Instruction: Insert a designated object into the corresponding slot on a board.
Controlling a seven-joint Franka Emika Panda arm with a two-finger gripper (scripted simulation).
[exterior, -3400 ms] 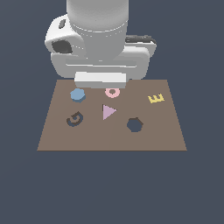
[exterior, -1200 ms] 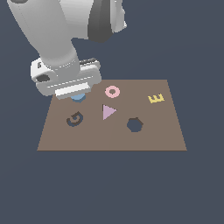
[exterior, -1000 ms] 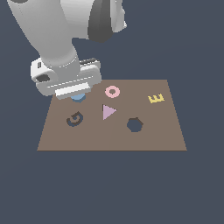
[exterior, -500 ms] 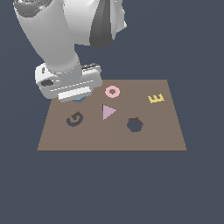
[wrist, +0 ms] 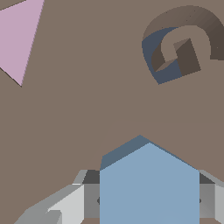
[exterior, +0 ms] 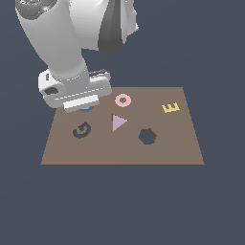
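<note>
The light-blue hexagonal block lies at the back of the brown board, toward the exterior view's left. In the exterior view only a sliver of it shows under the hand. My gripper is down over it. In the wrist view its grey fingers sit flush against both sides of the block, shut on it. The dark navy hexagonal slot is empty, toward the exterior view's right of the block and nearer the board's front edge.
On the board lie a pink ring, a lilac triangle and a yellow E. A dark G-shaped cut-out lies just in front of the gripper. The wrist view also shows the triangle and the G cut-out.
The arm has swung from behind the board's middle to the exterior view's left and come down over the blue block, which now is almost hidden under the hand.
</note>
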